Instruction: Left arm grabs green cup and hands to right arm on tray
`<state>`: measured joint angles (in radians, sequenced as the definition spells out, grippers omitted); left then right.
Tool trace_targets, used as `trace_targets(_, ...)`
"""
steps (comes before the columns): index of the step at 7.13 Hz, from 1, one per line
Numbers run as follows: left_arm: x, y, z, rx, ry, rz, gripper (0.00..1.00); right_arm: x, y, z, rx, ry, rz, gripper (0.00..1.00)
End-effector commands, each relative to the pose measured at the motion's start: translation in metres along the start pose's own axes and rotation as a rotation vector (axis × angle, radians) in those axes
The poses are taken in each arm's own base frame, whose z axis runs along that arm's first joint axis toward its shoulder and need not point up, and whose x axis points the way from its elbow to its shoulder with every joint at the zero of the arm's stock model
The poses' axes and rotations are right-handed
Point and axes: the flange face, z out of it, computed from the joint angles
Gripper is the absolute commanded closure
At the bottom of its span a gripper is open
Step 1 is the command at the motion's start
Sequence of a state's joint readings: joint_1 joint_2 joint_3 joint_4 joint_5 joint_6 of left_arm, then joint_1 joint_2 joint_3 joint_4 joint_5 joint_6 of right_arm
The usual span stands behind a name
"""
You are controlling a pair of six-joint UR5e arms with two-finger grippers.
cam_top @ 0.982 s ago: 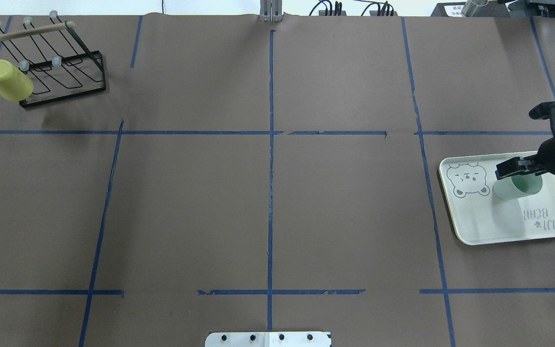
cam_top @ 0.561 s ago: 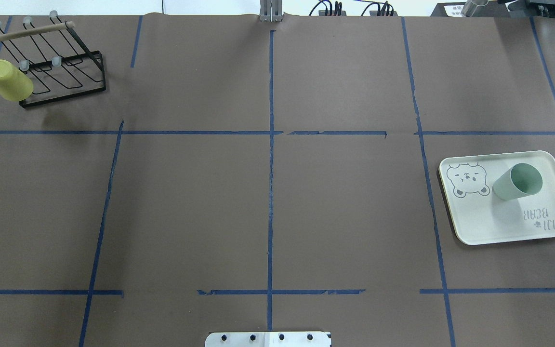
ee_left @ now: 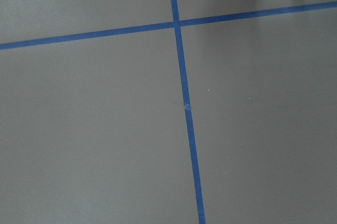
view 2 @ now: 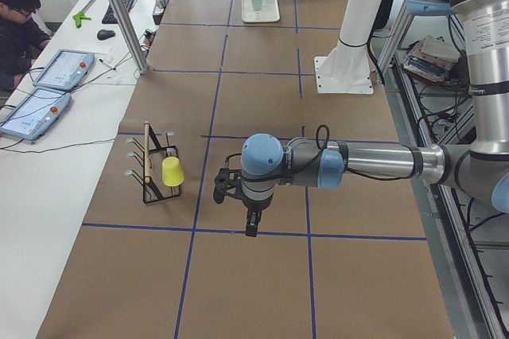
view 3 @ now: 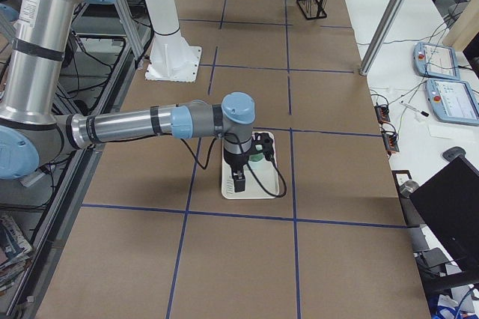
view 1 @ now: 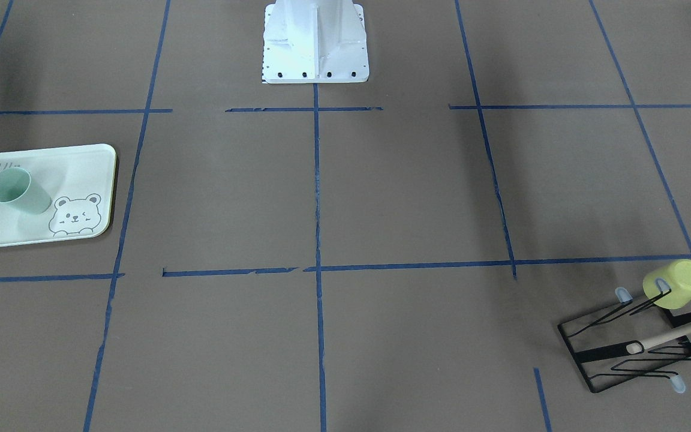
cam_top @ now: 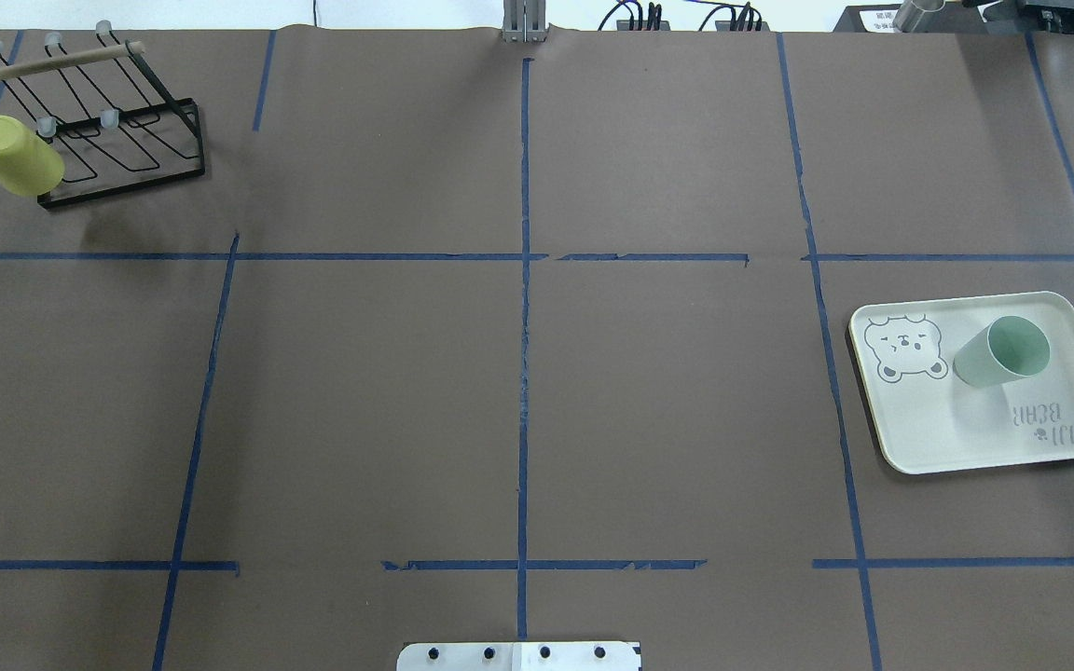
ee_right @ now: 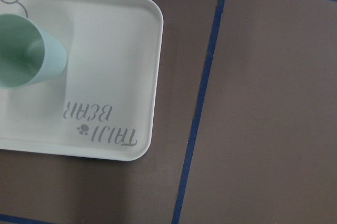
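The green cup [cam_top: 1003, 351] stands upright, mouth up, on the tray [cam_top: 947, 429] at the table's right. It also shows in the front view [view 1: 18, 191] and the right wrist view [ee_right: 23, 58], where no fingers show. The tray [ee_right: 116, 50] bears the bear and lettering. My right gripper [view 3: 240, 186] shows only in the exterior right view, raised near the tray; I cannot tell if it is open. My left gripper [view 2: 251, 227] shows only in the exterior left view, above bare table near the rack; I cannot tell its state.
A yellow cup [cam_top: 17, 156] hangs on a black wire rack [cam_top: 117, 140] at the far left. The robot's white base [view 1: 315, 42] stands at the table's middle edge. An operator [view 2: 20, 21] sits at a side desk.
My right gripper, which was at the green cup's rim, has drawn back to the right and left the overhead view. The cup stays upright on the tray.
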<state>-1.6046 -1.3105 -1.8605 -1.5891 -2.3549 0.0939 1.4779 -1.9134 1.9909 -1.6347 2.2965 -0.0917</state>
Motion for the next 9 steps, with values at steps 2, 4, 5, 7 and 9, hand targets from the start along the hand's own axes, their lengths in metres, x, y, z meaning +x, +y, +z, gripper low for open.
trace_targets(2,-0.0042,-0.0017,0.0037,-0.008,-0.002,-0.011,0.0,0.0111,0.0092,0.0082,-0.013,-0.023,0.035,0.0)
trace_targets(4,-0.0059,-0.0005,0.0051,-0.012,-0.007,-0.013,0.0,0.0115,0.0101,0.0136,-0.019,-0.068,0.047,0.0)
trace_targets(5,-0.0117,0.0037,0.0111,-0.026,-0.007,-0.027,0.0,0.0114,0.0101,0.0136,-0.019,-0.07,0.047,0.0)
trace_targets(7,-0.0125,0.0053,0.0124,-0.028,-0.004,-0.027,0.0,0.0132,0.01,0.0155,-0.023,-0.068,0.049,0.0)
trace_targets(9,-0.0115,0.0043,0.0115,-0.026,-0.002,-0.025,0.0,0.0134,0.0094,0.0156,-0.023,-0.068,0.049,0.0)
